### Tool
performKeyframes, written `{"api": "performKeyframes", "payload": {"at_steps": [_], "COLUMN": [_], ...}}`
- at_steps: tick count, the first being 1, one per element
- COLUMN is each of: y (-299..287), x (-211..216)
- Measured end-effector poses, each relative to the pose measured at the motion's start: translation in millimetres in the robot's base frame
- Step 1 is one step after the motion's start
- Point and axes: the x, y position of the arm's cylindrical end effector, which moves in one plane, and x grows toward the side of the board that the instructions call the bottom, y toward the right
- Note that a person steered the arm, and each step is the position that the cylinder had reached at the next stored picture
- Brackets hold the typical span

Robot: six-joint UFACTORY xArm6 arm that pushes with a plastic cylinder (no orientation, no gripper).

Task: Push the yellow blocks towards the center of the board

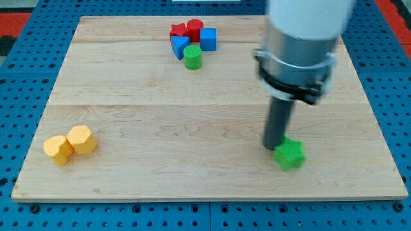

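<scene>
Touching, 2 yellow blocks (70,144) line up tilted, upper-right to lower-left.

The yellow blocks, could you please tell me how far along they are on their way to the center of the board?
Nothing looks done yet: both yellow blocks sit touching each other near the board's bottom-left corner, far from the center. In hand: my tip is at the view's lower right, right beside the green star block, well away from them. Left: bring the tip across to the yellow pair and push them toward the middle.
</scene>
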Motion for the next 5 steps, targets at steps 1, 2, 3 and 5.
{"api": "performKeyframes", "payload": {"at_steps": [1, 2, 3, 5], "y": [-59.0, -144.5, -273.1, -423.8], "x": [10.1, 41.8, 75.1, 43.1]}}
